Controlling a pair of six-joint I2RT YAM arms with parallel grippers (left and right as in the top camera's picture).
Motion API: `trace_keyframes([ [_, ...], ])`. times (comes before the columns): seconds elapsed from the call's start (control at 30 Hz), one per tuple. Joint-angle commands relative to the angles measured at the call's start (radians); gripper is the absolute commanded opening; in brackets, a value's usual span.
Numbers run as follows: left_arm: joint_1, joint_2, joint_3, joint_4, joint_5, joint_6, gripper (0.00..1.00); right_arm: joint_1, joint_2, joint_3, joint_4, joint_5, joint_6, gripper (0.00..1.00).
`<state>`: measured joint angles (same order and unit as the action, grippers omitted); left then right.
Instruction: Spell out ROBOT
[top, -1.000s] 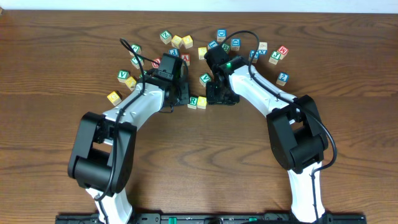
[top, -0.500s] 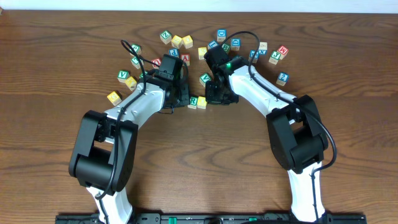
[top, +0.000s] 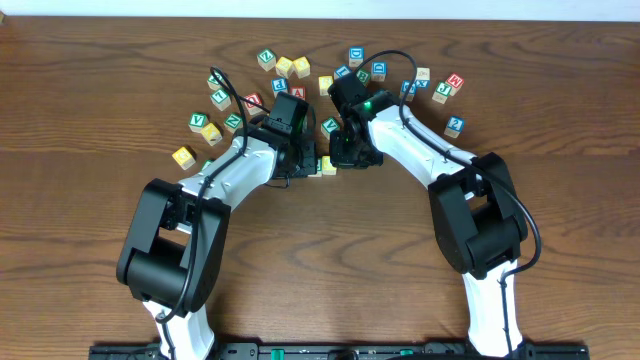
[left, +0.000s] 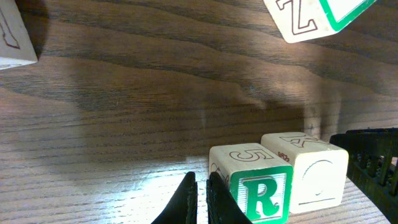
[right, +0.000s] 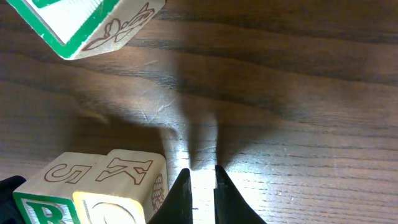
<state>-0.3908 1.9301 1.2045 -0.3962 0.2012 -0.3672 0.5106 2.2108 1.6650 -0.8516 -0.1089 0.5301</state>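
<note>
- Overhead: the R cube (top: 313, 163) and yellow cube (top: 327, 165) are being shown touching, mid-table.
- Left wrist: "R", "5" and, on a Z cube (left: 311, 15), "Z" are being read; the left gripper (left: 202, 198), fingers together and empty, is being held just beside the R cube.
- Right wrist: "K" is being revealed atop the yellow cube; the right gripper (right: 200, 190) is being held closed, empty, nearby.

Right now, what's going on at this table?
Both arms meet at mid-table over the start of the word. The R cube and a yellow-faced cube stand touching, side by side, on the wooden table. The left arm has its jaws shut and empty close beside the R cube. The right arm has its jaws shut and empty by the yellow-faced one. The other letter cubes lie scattered behind.
</note>
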Motion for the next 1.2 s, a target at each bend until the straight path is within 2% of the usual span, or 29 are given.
trace_keyframes([
  [0.0,-0.002,0.008,0.021,-0.007,0.001,-0.013,0.08,0.021,-0.032,-0.006,0.002,-0.006,-0.016,0.08],
  [1.17,-0.028,0.008,0.017,-0.038,0.002,-0.074,0.08,0.026,-0.032,-0.006,0.002,-0.018,-0.049,0.08],
])
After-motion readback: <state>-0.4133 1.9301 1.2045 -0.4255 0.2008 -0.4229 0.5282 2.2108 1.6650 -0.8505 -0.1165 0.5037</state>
